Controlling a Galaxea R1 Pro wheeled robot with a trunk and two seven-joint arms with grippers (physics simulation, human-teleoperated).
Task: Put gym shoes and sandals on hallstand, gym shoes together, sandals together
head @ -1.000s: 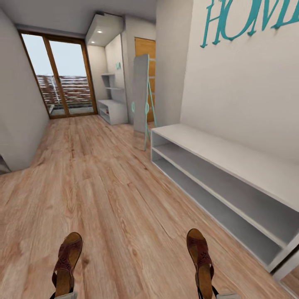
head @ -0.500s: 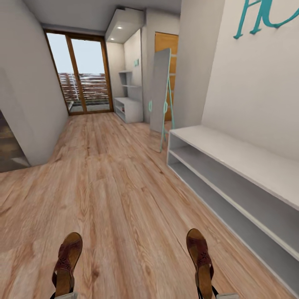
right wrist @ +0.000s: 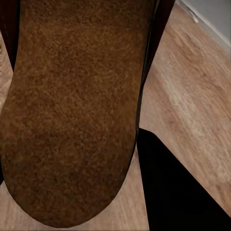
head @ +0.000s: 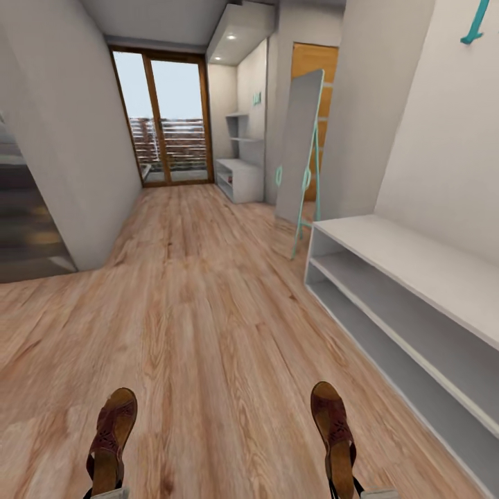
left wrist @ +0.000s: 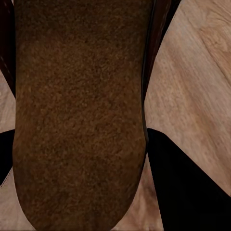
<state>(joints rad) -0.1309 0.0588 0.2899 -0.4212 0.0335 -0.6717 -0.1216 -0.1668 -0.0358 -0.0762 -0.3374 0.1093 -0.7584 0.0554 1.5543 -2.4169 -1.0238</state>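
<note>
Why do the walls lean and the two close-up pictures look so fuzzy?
Head view: wide-angle lens splays the walls and low white bench; bright daylight at the glass door. Wrist views: each sandal sits too near, so its surface shows grainy and soft.

- We find the head view looking forward and down along the corridor floor [head: 208, 312].
- Both wrist views sit close against sandal soles [left wrist: 77, 115] [right wrist: 72, 110], sharing that floor.

A tall grey mirror on a teal frame [head: 299, 149] stands beside a low white two-shelf bench [head: 409, 263]. Wood-framed glass doors [head: 166, 118] close the far end.
</note>
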